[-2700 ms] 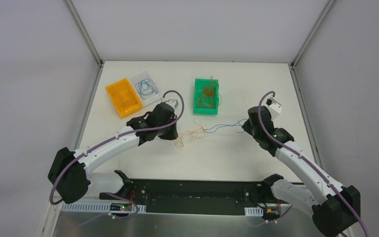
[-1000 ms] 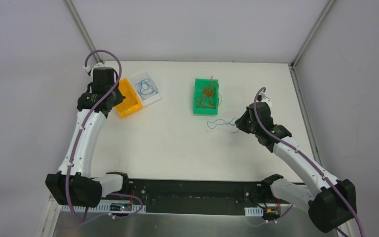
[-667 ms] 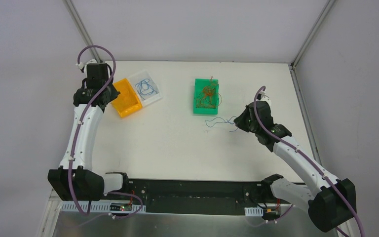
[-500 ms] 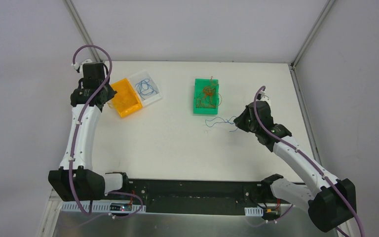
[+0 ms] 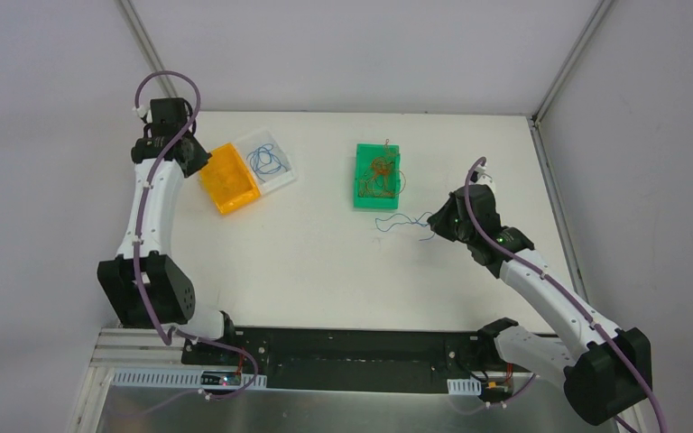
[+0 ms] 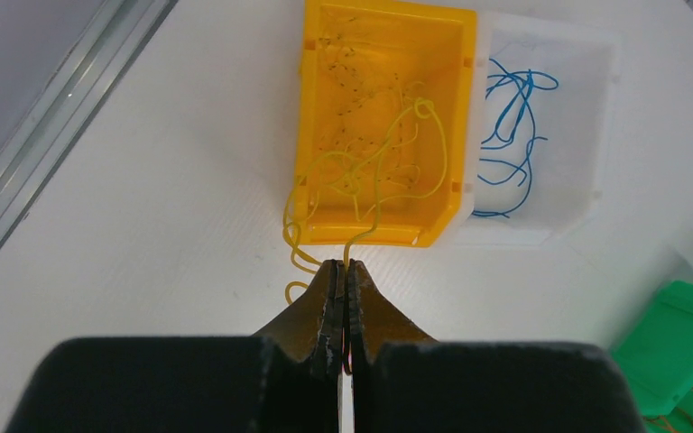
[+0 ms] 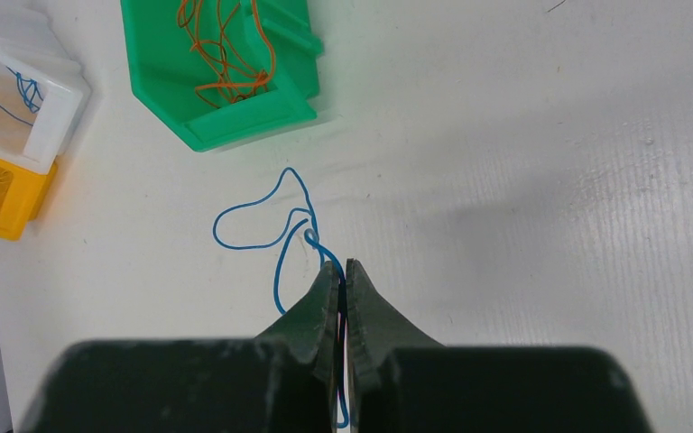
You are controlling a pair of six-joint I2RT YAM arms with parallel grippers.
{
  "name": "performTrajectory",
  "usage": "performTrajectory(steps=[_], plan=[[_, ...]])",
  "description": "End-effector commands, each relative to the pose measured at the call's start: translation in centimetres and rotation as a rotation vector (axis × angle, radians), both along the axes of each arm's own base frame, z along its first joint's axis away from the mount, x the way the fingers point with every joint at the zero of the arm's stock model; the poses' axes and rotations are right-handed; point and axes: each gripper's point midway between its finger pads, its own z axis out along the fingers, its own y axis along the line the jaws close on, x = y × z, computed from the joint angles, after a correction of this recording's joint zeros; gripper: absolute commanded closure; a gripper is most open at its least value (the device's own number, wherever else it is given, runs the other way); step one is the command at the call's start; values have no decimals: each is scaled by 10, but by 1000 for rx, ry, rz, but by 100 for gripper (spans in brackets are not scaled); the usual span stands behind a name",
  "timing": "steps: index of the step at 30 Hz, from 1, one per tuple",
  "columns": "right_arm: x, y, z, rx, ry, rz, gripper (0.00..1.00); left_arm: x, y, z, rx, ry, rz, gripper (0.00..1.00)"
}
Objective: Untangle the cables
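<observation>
Yellow thin curly wire (image 6: 388,171), pinched in the left tool (image 6: 343,298), loops into the orange plastic bin (image 6: 379,236) just right of it, while the right tool (image 7: 341,284) pinches a blue curly wire (image 7: 277,275) above the tabletop (image 7: 550,180).

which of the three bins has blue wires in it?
The white bin, butted against the yellow bin; the green bin holds orange wires.
</observation>
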Motion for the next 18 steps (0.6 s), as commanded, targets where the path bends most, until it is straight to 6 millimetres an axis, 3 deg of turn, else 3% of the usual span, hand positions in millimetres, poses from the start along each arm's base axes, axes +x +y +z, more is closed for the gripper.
performTrajectory(steps=[1, 10, 18], plan=[[10, 6, 24, 38, -68, 11, 100, 31, 2, 12, -74, -68, -12, 100], [8, 8, 18, 52, -55, 9, 100, 77, 9, -35, -238, -11, -1, 100], [9, 12, 13, 63, -37, 18, 100, 98, 5, -100, -324, 87, 17, 100]])
